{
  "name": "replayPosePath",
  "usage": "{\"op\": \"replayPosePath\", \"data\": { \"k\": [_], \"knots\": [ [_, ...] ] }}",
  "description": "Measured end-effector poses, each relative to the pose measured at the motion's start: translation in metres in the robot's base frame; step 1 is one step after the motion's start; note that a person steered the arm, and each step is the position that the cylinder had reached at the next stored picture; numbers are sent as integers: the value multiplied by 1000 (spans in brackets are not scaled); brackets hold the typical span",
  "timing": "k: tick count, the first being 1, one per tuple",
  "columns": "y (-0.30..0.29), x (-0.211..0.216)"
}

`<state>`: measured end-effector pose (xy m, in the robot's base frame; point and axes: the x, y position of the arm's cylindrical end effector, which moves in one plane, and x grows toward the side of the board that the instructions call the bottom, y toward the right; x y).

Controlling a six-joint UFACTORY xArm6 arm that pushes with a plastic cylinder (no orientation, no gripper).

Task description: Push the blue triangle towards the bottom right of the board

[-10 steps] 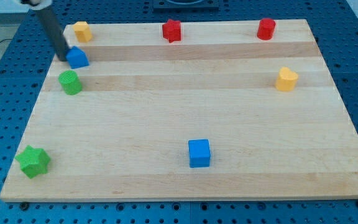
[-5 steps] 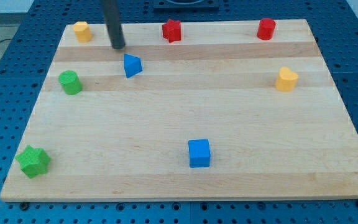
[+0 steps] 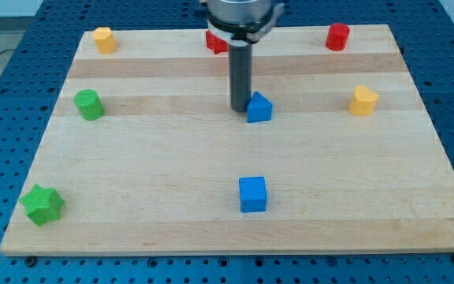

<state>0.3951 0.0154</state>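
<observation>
Blue triangle [image 3: 259, 107] is sitting near the middle of the counter [image 3: 172, 158], a little above centre in the frame, and my tip [image 3: 239, 109] is resting right against its left side, touching or nearly so. No jaws are fitted here, only the bare rod, so nothing is opening or closing.

You are aiming for the lower right of the frame, so I judge the contact should shift toward the triangle's upper-left side; pressing from straight left would only be sending it rightward. Keep the push running through the block's middle, since a triangle is likely to be turning and slipping off the rod when struck off-centre.

Blue cube [image 3: 252, 194] is lying below the triangle, slightly to its left, and looks clear of a diagonal path. Yellow block [image 3: 362, 101] is sitting to the right at about the triangle's level, so angle downward early. Red block [image 3: 337, 36], green cylinder [image 3: 89, 104] and green star [image 3: 42, 204] are lying well apart.
</observation>
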Motion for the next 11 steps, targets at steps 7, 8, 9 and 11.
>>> {"op": "replayPosePath", "data": {
  "k": [7, 8, 9, 11],
  "knots": [
    [101, 69],
    [74, 75],
    [62, 108],
    [131, 134]
  ]
}}
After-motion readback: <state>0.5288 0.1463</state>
